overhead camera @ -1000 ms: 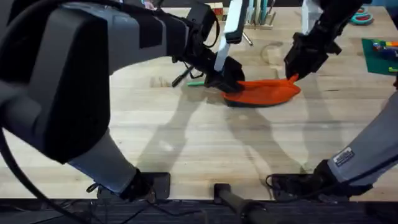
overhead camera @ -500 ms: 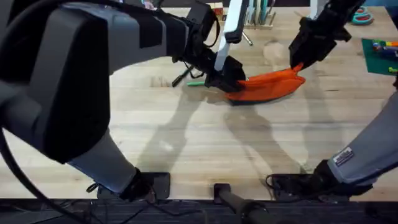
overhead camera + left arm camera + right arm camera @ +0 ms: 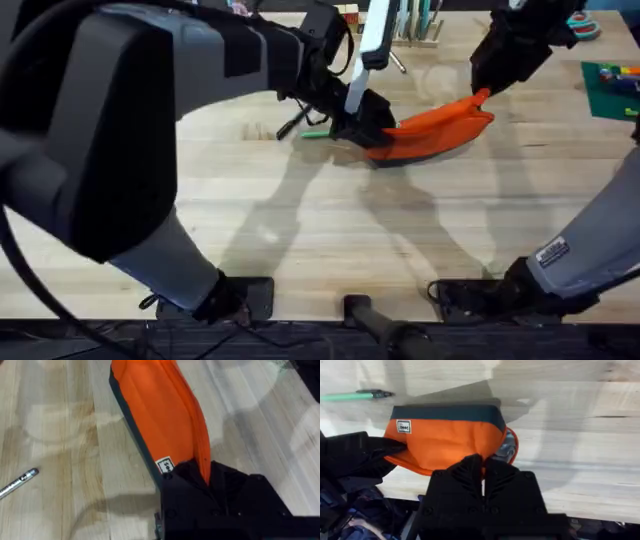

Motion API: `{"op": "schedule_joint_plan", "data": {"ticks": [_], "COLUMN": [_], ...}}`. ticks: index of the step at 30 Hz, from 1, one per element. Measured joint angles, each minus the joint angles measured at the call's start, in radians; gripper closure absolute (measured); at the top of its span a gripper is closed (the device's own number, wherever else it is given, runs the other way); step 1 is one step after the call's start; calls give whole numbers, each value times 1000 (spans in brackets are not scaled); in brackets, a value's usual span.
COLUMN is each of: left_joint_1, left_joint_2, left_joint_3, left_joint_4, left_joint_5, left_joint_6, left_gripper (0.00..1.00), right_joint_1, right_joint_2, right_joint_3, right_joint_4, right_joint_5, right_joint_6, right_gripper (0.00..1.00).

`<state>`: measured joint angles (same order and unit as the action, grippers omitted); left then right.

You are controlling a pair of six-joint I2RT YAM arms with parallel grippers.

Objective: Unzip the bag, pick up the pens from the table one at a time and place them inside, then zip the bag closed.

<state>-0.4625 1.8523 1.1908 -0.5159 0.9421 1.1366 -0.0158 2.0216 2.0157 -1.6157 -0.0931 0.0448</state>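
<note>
Pale wooden planks of the table (image 3: 330, 230) carry the scene, and the bag (image 3: 440, 130) sits toward the far middle of it, one end down, the other raised off the wood. The left gripper (image 3: 362, 118) clamps the bag's lowered end; in the left wrist view its black fingers are closed over the orange fabric just beside a small white label (image 3: 165, 465), most likely to anchor the pouch so it cannot slide. The right gripper (image 3: 484, 92) is at the bag's opposite, raised end, its fingers pressed almost together on the tip of the fabric, where the bag's shiny grey lining shows just beside them. My judgement is that the two arms stretch the bag between them to run the zip open.

A green pen (image 3: 316, 133) lies on the table just beyond the bag's anchored end, partly behind the left arm; a black pen (image 3: 292, 125) lies near it, mostly covered. The tip of a silver-grey pen (image 3: 19, 482) enters the left wrist view, cut off by the edge. How far the zipper has opened cannot be told: the seam is hidden by both grippers and by the bag's fold.
</note>
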Motion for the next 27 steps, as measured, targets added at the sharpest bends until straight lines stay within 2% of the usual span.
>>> {"op": "schedule_joint_plan", "data": {"ticks": [27], "left_joint_1": [1], "left_joint_2": [0], "left_joint_3": [0], "left_joint_4": [-8], "left_joint_5": [-23], "left_joint_6": [-3], "left_gripper": [958], "right_joint_1": [-2], "right_joint_2": [0], "right_joint_3": [20], "right_joint_4": [0], "right_joint_5": [23], "right_joint_6": [0], "right_gripper": [969]}}
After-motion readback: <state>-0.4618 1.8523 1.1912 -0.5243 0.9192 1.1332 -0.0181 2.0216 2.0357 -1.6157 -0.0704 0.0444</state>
